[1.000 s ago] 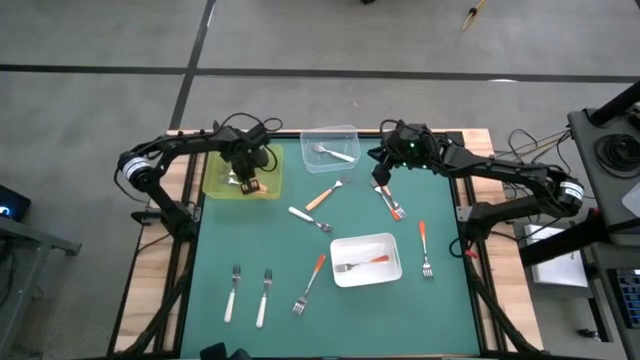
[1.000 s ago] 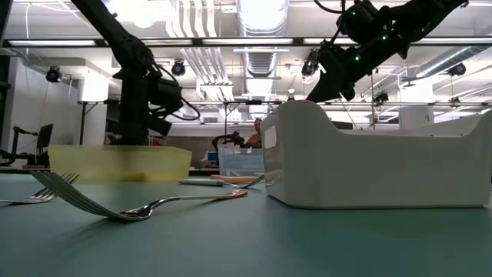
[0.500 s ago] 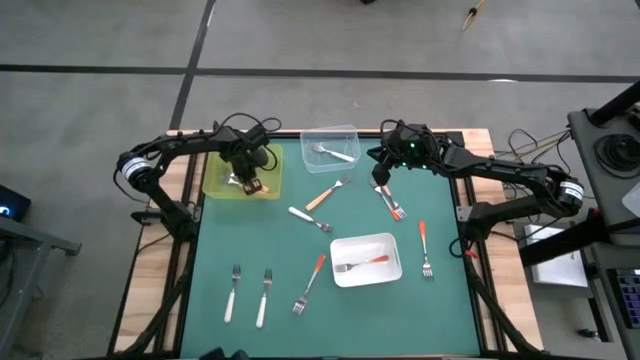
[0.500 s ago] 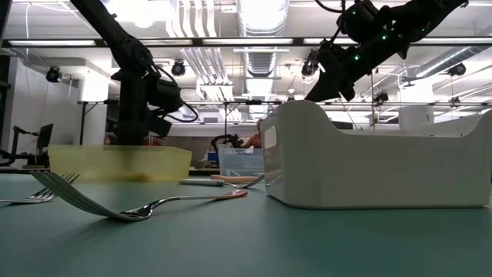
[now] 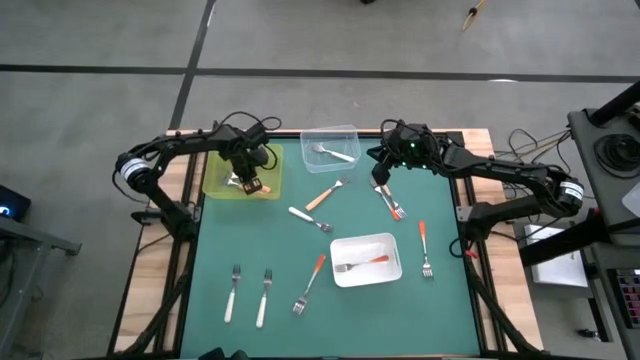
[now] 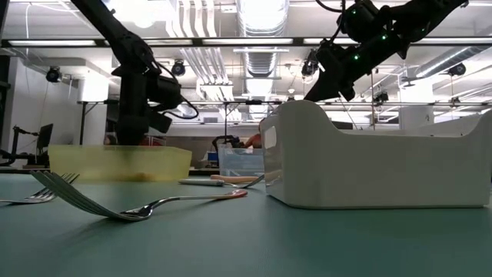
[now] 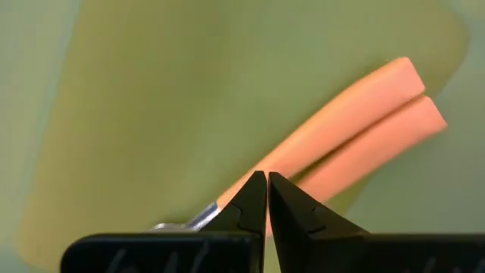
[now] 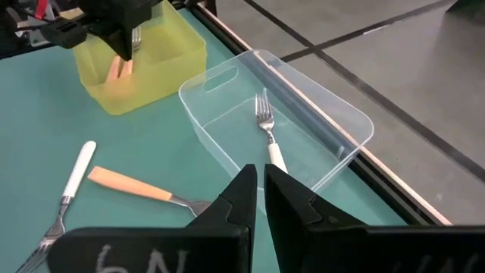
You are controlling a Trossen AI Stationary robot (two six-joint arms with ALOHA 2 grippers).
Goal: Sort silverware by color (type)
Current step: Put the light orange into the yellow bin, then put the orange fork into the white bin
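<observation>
High view: a green-topped table (image 5: 215,240) stands on a grey floor. Three trays sit on it: a yellow tray (image 5: 226,185) at the far left corner, a clear tray (image 5: 345,133) at the middle of the far edge holding one white-handled fork (image 5: 334,153), and a white tray (image 5: 392,265) toward the near right holding a red-orange fork (image 5: 363,263). Loose forks lie between the trays and along the near edge, among them two white-handled ones (image 5: 248,290) near the near left corner. The left gripper (image 5: 250,184) reaches down into the yellow tray. The right gripper (image 5: 379,176) hangs just right of the clear tray, above a pair of forks (image 5: 392,204) on the mat.

Low view: beyond the table edge is a workshop with ceiling pipes and strip lights. The white tray's wall (image 6: 369,165) fills the right side, and a fork (image 6: 131,206) lies close in front. The right arm shows raised above the trays.

Left wrist view: the left fingertips (image 7: 254,199) are pressed together, holding nothing, just over two light orange fork handles (image 7: 364,125) lying side by side on the yellow tray floor.

Right wrist view: the right fingertips (image 8: 246,189) are nearly touching and empty, above the clear tray's near wall; a tan-handled fork (image 8: 136,187) lies on the mat beside it.
</observation>
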